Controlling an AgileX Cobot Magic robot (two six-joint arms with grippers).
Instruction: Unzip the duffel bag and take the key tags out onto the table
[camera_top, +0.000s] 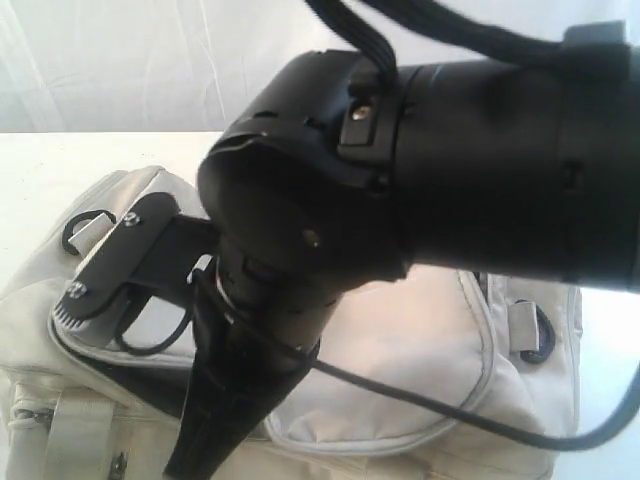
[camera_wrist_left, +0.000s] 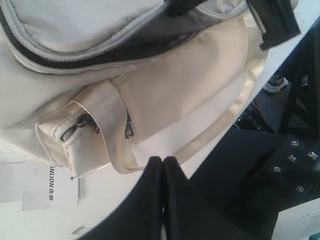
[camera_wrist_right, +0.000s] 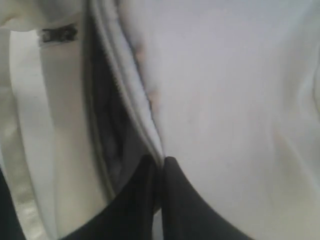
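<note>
At the tips of your right gripper (camera_wrist_right: 160, 161), the 2 black fingers are pressed together against the grey zipper piping (camera_wrist_right: 131, 95) that edges the duffel bag (camera_wrist_right: 225, 100) flap. You cannot tell whether any fabric is pinched between them. Just beside the piping, a gap shows the dark grey lining (camera_wrist_right: 107, 140). A small black tag (camera_wrist_right: 57, 34) farther along is too blurred to read.

Your left gripper (camera_wrist_left: 162, 161) is also clenched, with nothing visible between its fingers. It hangs over the satin strap (camera_wrist_left: 220, 127) near the edge of the table (camera_wrist_left: 100, 215). Past it, the bag's side pocket (camera_wrist_left: 75, 145) shows 2 metal zipper pulls. A paper slip (camera_wrist_left: 50, 186) lying on the table against the bag reads "INLION", followed by Chinese characters.

From the exterior view, your right arm (camera_top: 480, 150) fills most of the picture. Behind it the bag lies on the white table, with 1 black D-ring (camera_top: 85, 225) at one end and another at the opposite end.
</note>
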